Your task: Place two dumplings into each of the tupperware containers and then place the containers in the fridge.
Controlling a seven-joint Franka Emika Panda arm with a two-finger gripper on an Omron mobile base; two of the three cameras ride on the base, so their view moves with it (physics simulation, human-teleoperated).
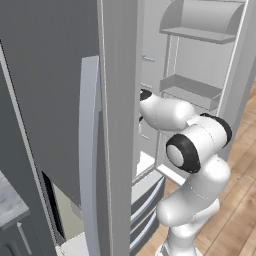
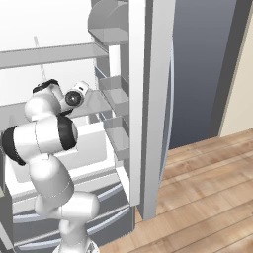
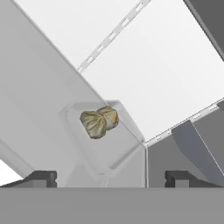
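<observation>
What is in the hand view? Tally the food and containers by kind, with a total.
Dumplings: 2, pressed together inside the container
Tupperware container: 1, translucent, on a grey fridge shelf
Total: 3

Wooden plank floor (image 2: 207, 188), grey marbled counter corner (image 1: 9, 202)

A translucent tupperware container (image 3: 103, 146) sits on a grey fridge shelf (image 3: 39, 100), its near edge between the 2 dark fingertips (image 3: 41, 178) of the jaws, which stand wide apart. Inside it, 2 tan dumplings (image 3: 99, 121) lie touching each other. Beyond the shelf rises the fridge's white back wall (image 3: 144, 61).
</observation>
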